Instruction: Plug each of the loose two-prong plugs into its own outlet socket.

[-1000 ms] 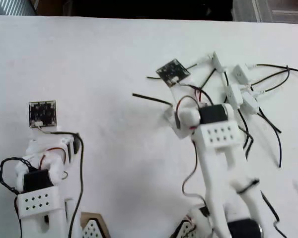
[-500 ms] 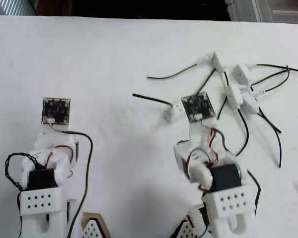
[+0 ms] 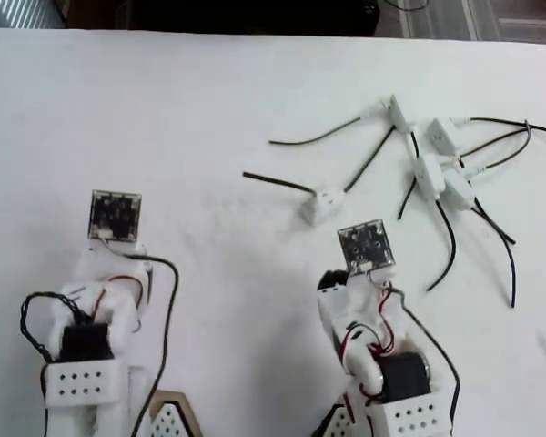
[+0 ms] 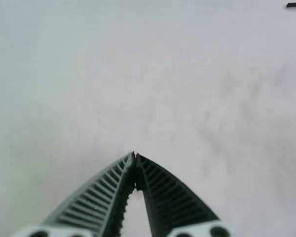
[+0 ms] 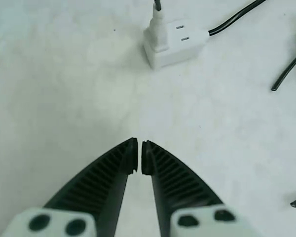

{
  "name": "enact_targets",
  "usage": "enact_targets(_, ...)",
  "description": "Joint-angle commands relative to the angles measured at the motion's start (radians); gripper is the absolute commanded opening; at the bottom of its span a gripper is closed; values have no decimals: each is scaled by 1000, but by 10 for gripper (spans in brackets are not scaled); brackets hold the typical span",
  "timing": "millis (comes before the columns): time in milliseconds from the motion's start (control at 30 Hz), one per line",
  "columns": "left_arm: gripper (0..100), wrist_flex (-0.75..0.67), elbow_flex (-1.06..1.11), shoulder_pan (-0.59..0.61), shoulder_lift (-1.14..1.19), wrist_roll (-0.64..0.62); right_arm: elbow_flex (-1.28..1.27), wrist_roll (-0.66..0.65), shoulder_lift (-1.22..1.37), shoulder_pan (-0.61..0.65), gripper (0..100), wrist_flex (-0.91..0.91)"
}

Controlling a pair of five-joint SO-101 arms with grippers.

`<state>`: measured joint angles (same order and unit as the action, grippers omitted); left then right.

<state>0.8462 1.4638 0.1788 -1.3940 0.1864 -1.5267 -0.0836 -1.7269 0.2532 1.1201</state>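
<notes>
White counter (image 3: 209,100): a plain pale top that carries both arms and all the wiring.
Left arm (image 3: 84,337): low at the near left edge in the high view, well apart from every socket.
Left pincer (image 4: 134,158): grey ribbed fingers pressed together tip to tip, holding nothing, above bare counter.
Right arm (image 3: 382,360): at the near edge, right of centre, with its wrist pointing toward the lone socket.
Right pincer (image 5: 139,150): dark ribbed fingers drawn together with only a hairline gap between the tips and nothing pinched. It hangs over bare counter, short of the socket.
Lone outlet socket (image 5: 180,42): a small white block lying on the counter just beyond the right pincer and not touching it. Two slots show on its upper face, both unfilled.
Plug (image 5: 157,19): a white body with a black lead, butted against one end of that block. Whether its prongs are fully seated cannot be told.
Socket's cord (image 5: 227,22): black, leaving the block's other end and running away across the counter.
Socket cluster (image 3: 428,173): several more white blocks and plugs lying close together toward the far right of the counter, well apart from both pincers. Which of them are mated cannot be told.
Loose cords (image 3: 453,244): thin and black, fanning out from the cluster with their free ends lying on the counter.
</notes>
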Motion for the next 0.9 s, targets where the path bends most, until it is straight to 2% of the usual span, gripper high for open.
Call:
enact_targets(0, 22, 34, 63, -22, -249, 6, -43, 8, -79, -8, 18, -16)
enact_targets(133, 22, 152, 95, -59, -424, 8, -66, 8, -67, -10, 18, -15)
enact_targets(333, 23, 184, 100, -101, -421, 74, -149, 8, -67, -10, 18, -16)
enact_targets(567, 24, 189, 204, -148, -421, 304, -164, 120, -67, -35, 18, 7)
enact_targets(767, 24, 201, 229, -142, -420, 267, -164, 118, -67, -35, 18, 113)
enact_targets(867, 24, 298, 229, -142, -420, 267, -164, 120, -67, -41, 18, 145)
